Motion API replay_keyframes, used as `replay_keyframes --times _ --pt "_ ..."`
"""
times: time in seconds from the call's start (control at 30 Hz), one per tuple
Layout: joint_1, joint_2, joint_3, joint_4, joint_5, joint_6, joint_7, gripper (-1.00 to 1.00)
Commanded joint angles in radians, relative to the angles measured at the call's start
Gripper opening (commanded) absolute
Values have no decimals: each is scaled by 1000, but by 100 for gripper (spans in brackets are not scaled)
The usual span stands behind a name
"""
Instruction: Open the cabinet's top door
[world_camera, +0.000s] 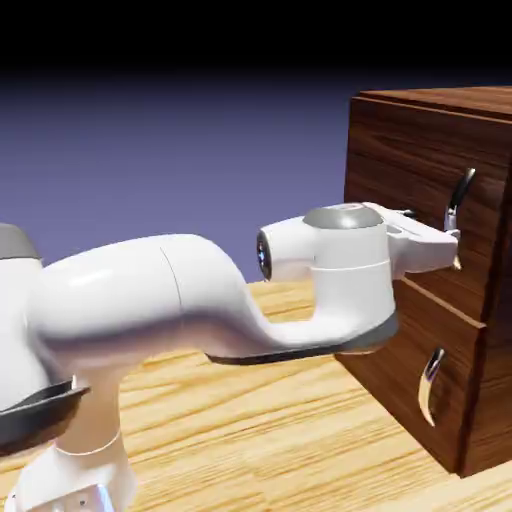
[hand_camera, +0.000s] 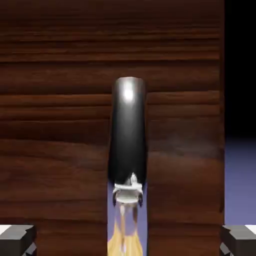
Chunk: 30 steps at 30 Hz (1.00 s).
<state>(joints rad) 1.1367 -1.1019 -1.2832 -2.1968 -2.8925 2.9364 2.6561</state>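
Observation:
The dark wooden cabinet (world_camera: 420, 140) stands at the exterior view's right. Its top door (world_camera: 400, 180) carries a curved silver handle (world_camera: 459, 198). My gripper (world_camera: 452, 248) sits close to the door front, level with that handle. In the hand view the top door (hand_camera: 55, 125) fills the picture and the handle (hand_camera: 128, 130) runs up the middle. The two grey fingertips (hand_camera: 17, 239) show in the bottom corners, far apart. My gripper (hand_camera: 128, 240) is open with nothing between the fingers, and the handle lies in line with the gap.
Below the top door is the lower panel (world_camera: 455, 350) with its own silver handle (world_camera: 432, 382). The cabinet rests on a light wooden table (world_camera: 250, 430). In the hand view the cabinet's side edge and blue-violet backdrop (hand_camera: 240, 165) show at the right.

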Motion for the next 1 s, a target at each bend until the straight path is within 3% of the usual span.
replay_keyframes --times 0.0,0.07,0.1,0.43,0.97 --pt "36 7 -17 29 -2 -5 -1 0" --pt "98 18 -46 77 -5 -12 -2 0" --pt "98 18 -46 77 -5 -12 -2 -100" --pt "-228 178 168 -178 3 -178 232 -100" --pt "-783 171 712 -551 391 -397 241 -100"
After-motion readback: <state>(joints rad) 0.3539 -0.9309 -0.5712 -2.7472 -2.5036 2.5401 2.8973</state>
